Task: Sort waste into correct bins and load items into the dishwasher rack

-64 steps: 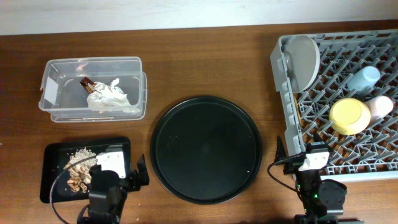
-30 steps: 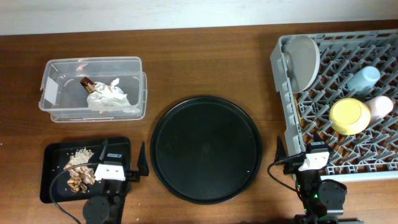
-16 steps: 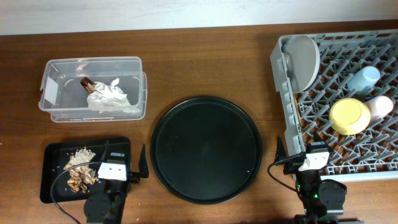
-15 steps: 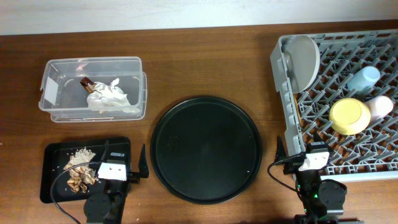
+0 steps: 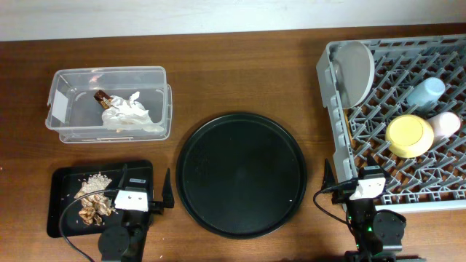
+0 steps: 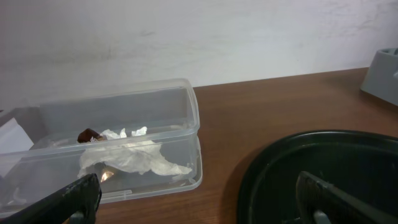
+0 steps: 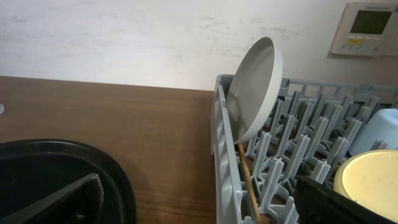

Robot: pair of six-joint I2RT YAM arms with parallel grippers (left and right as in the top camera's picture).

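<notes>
Left gripper (image 5: 145, 185) released, jaws wide, empty, at 7 o'clock on the table (image 5: 240, 73), over the right edge of the shallow black tray (image 5: 62, 211). Right gripper (image 5: 351, 173) also released, empty, at 5 o'clock by the rack's near corner.

- Dishwasher rack (image 5: 331, 131): 3 o'clock.
- Round black tray (image 5: 240, 175): centre.
- Clear tub (image 5: 109, 76): 10 o'clock.
- Plate (image 5: 354, 71): on edge, rack's 11 o'clock corner.
- Yellow bowl (image 5: 410, 136): mid-rack. Pink cup (image 5: 445, 125) touching it at 3 o'clock, blue cup (image 5: 426, 91) at its 1 o'clock.
- Chopsticks (image 5: 344, 124): along the rack's left wall.
- Crumpled paper with wrapper (image 5: 129, 113): in the tub.
- Food scraps (image 5: 93, 200): in the shallow tray.
</notes>
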